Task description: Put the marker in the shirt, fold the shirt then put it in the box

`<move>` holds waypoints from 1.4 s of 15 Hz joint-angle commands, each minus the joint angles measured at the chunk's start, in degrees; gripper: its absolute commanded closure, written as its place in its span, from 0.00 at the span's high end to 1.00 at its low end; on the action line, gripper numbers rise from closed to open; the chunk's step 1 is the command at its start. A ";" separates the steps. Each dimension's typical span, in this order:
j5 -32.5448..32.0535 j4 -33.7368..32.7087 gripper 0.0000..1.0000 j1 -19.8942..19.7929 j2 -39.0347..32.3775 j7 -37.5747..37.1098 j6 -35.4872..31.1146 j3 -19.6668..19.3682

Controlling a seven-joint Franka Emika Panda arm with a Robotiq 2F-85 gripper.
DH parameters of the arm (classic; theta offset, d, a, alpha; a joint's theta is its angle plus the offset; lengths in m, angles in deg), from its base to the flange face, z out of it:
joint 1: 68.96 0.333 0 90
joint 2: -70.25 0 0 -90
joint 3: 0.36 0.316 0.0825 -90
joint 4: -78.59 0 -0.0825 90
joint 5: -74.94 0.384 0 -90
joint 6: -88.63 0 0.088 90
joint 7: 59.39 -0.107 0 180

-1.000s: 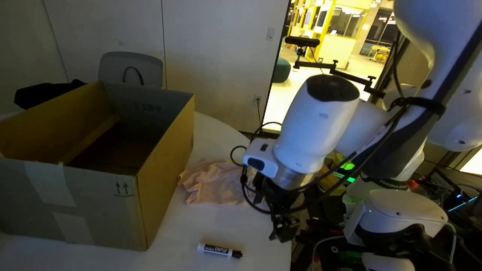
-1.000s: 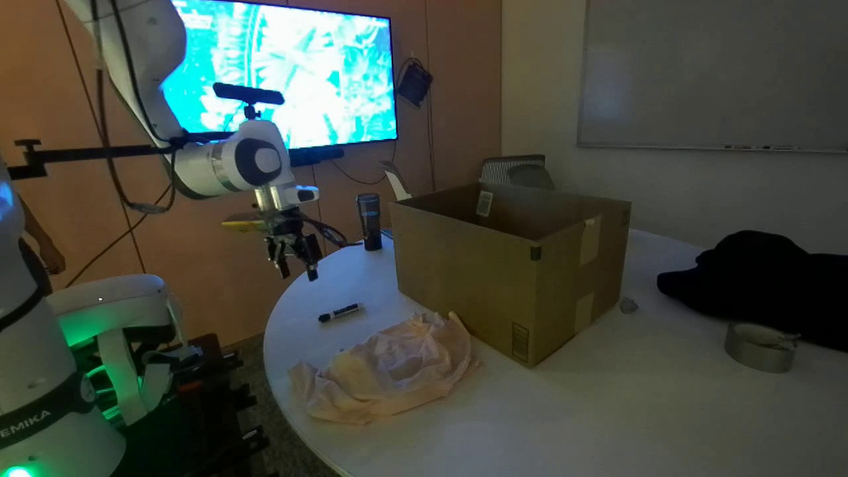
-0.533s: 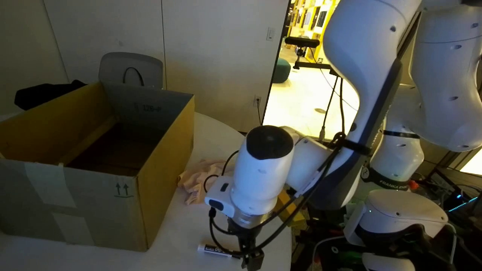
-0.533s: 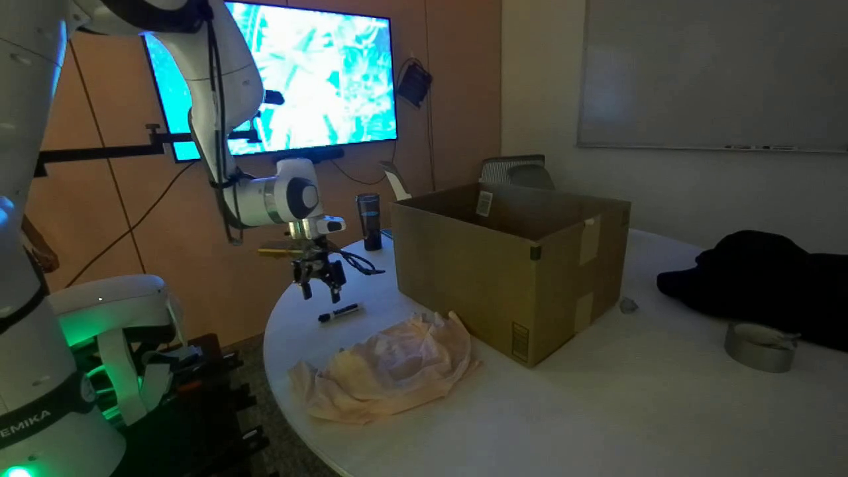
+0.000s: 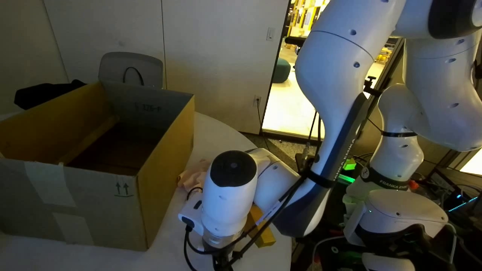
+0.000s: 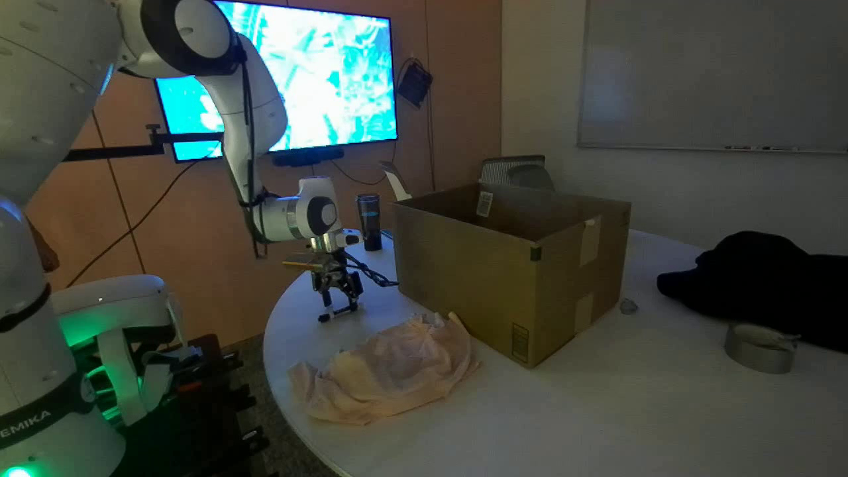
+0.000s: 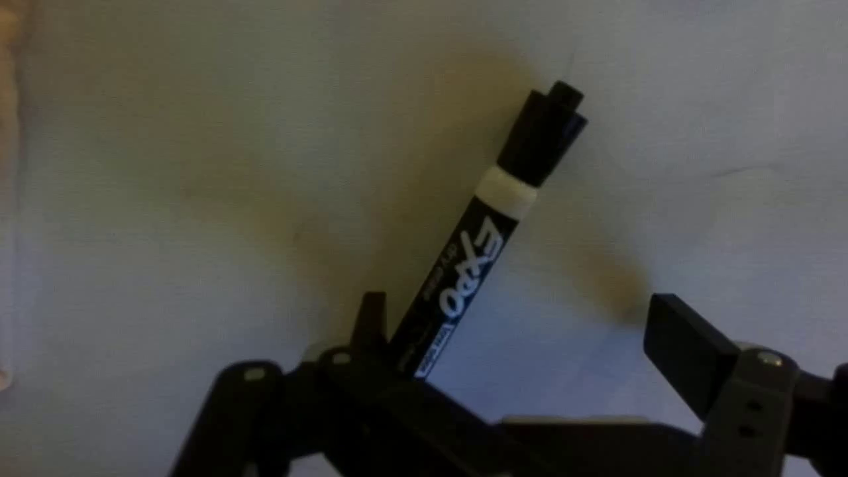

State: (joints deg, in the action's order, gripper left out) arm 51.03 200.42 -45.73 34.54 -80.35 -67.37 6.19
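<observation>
A: Begin at the gripper. How do its fingers stand?

B: Wide of each other, tips low over the table. In the wrist view there's a clear gap between them.

A: And the marker?

B: Lying on the table under the gripper, its black end in plain sight. The opposite end runs out of sight behind the finger at that view's left; whether the two touch, I can't make out.

A: What comes next?

B: The shirt, peach and crumpled, spread on the same table, near the marker but apart from it. In both exterior views it lies just beside the box, though I can't say whether cloth and cardboard meet.

A: Which way up is that box?

B: Upright, its top open.

A: Anything else on the table?

B: In an exterior view, a dark tumbler stands upright near the edge, past the gripper. On the opposite side of the box, a grey tape roll sits just beside a black bundle.

A: And the far end of the room?

B: A grey chair shows beyond the box in an exterior view. There's also a lit screen, partly hidden by the arm, and a whiteboard mounted at the back.
</observation>
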 commanded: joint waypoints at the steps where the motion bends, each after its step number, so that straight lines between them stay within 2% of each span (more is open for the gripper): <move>1: 2.40 -0.19 1.00 3.25 -1.04 0.05 -2.52 -3.05; 5: 3.17 1.24 1.00 5.08 -0.55 -0.31 -1.95 -4.62; 6: 3.81 1.62 0.75 4.99 -0.23 -0.10 -2.11 -4.48; 7: 4.17 1.73 0.74 5.15 -0.27 -0.13 -2.15 -4.51; 16: 4.80 5.22 0.05 4.26 4.21 1.92 -0.56 -3.54; 17: 4.94 5.65 0.02 3.96 4.78 2.40 -0.28 -3.23; 18: 4.81 6.15 0.07 4.13 5.16 2.32 0.04 -3.30; 21: 4.23 7.76 0.06 4.65 6.87 1.59 0.93 -3.99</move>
State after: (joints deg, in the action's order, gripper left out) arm 54.29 205.58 -41.70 38.03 -79.73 -67.85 2.67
